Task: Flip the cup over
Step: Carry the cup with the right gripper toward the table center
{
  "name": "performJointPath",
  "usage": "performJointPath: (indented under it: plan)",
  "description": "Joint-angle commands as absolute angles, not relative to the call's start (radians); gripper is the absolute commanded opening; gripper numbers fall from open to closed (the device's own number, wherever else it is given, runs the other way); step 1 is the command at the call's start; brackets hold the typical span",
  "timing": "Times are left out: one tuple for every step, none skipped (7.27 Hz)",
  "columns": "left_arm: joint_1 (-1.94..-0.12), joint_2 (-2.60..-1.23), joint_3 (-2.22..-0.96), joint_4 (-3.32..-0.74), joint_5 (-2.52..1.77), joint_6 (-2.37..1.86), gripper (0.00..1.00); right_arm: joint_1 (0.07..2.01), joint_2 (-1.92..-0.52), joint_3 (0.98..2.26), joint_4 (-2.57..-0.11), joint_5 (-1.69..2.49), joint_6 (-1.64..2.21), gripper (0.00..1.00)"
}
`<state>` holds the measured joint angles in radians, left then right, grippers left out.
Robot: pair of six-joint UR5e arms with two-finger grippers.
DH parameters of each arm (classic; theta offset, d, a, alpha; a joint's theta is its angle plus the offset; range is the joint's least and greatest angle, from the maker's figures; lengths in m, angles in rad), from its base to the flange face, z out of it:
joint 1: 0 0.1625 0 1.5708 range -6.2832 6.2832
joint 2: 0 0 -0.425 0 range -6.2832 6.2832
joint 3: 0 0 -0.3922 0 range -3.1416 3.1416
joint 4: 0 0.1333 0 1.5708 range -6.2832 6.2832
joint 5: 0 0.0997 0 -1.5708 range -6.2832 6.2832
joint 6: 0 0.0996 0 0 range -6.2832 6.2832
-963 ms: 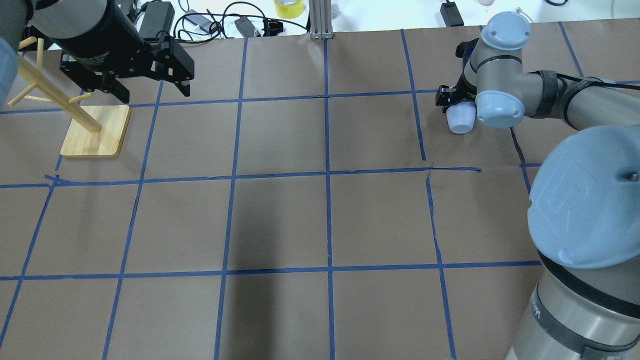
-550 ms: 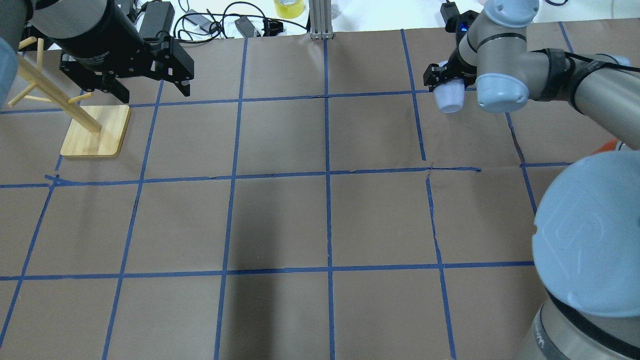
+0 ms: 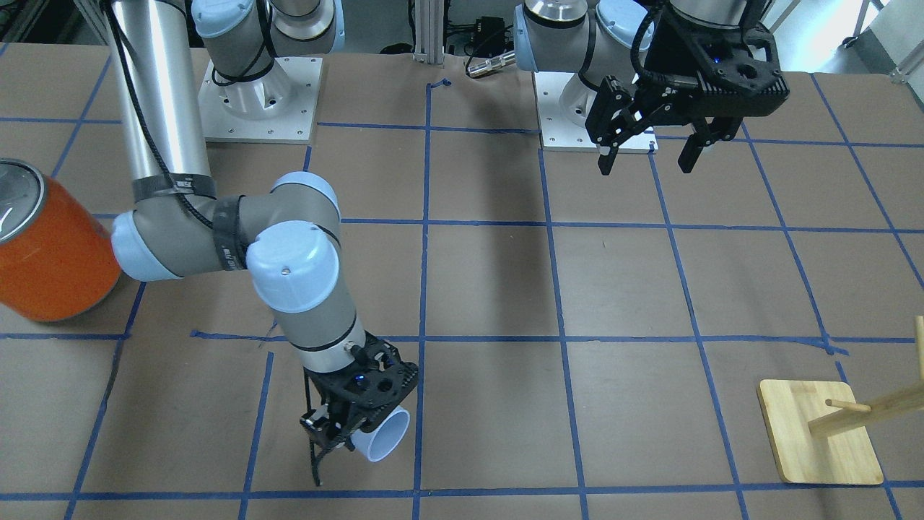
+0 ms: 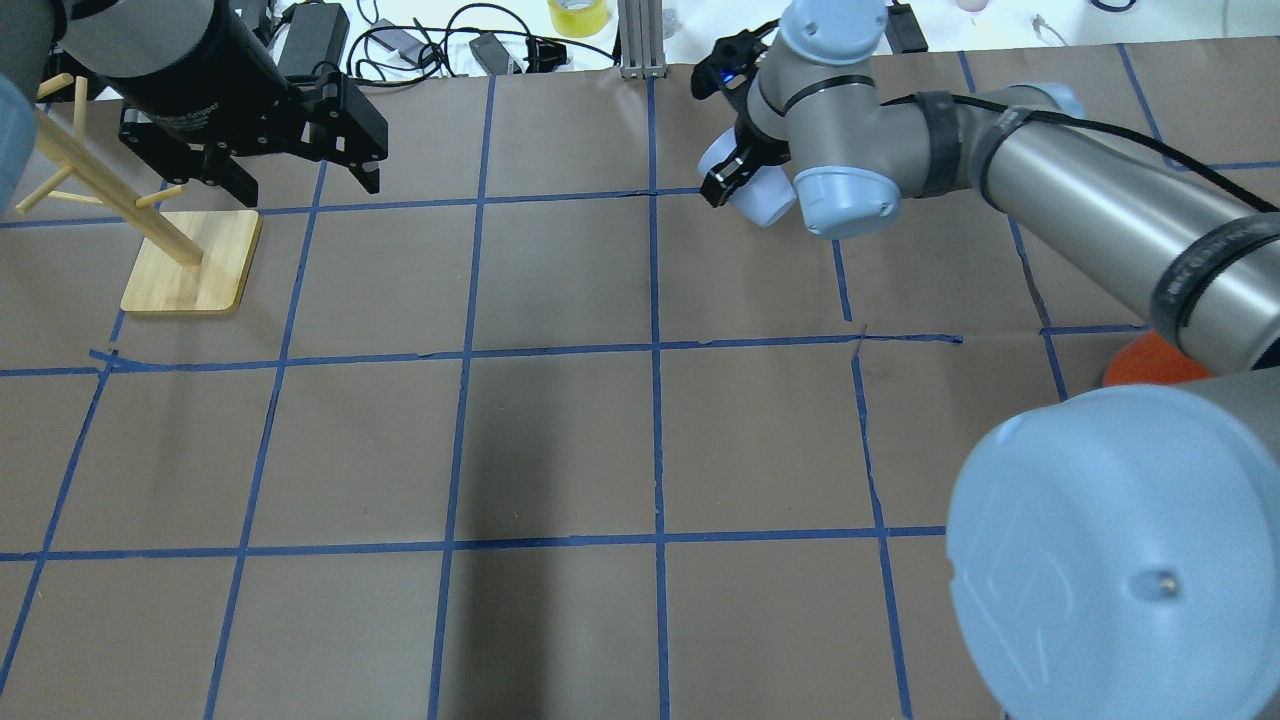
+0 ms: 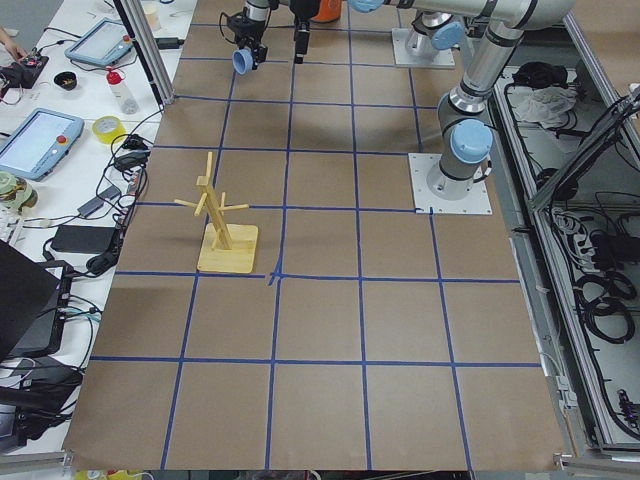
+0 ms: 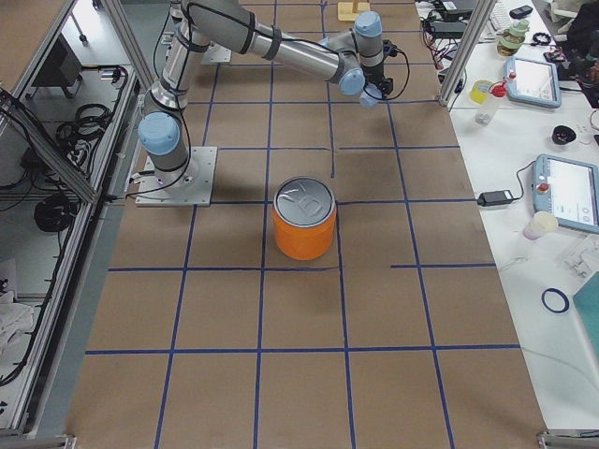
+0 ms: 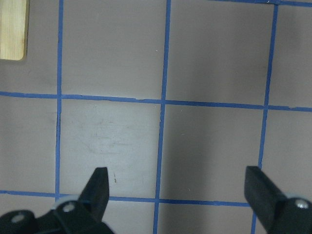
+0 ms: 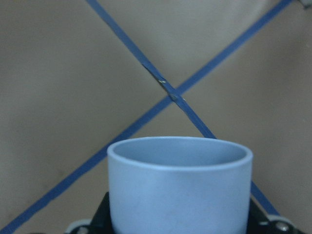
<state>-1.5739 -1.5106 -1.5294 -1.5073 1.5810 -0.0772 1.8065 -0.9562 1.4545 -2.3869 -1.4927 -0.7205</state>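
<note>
The pale blue cup (image 4: 758, 193) is clamped in my right gripper (image 4: 735, 172), which is shut on it. It hangs above the far middle of the table, tipped about onto its side. In the front view the cup (image 3: 386, 435) points its mouth down toward the camera below my right gripper (image 3: 339, 430). The right wrist view shows the cup (image 8: 178, 187) between the fingers, over a crossing of tape lines. My left gripper (image 4: 308, 185) is open and empty, high over the far left, as in the left wrist view (image 7: 176, 178).
A large orange can (image 3: 50, 253) with a silver top stands on the robot's right side, also in the right side view (image 6: 304, 220). A wooden peg rack (image 4: 195, 262) stands at the far left off to the side of my left gripper. Cables and gear (image 4: 400, 45) lie beyond the far edge.
My right arm has swung left along the far edge with the cup, from the far right to near the middle, and has turned the wrist. The left arm has not moved.
</note>
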Motion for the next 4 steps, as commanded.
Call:
performJointPath:
  plan:
    - [-1.571, -1.509, -1.529, -1.515, 1.592, -0.043, 1.0, 1.941, -0.887, 1.393, -2.393, -1.546, -0.824, 0.18]
    - [-1.571, -1.508, -1.529, -1.52, 1.592, -0.003, 1.0, 1.969, -0.873, 1.388, -2.408, -1.546, -0.93, 0.17]
    - [-1.569, -1.508, -1.529, -1.522, 1.592, -0.003, 1.0, 1.986, -0.862, 1.388, -2.411, -1.545, -0.989, 0.17]
    - [-1.569, -1.508, -1.529, -1.52, 1.592, -0.003, 1.0, 2.005, -0.853, 1.388, -2.413, -1.536, -0.989, 0.17]
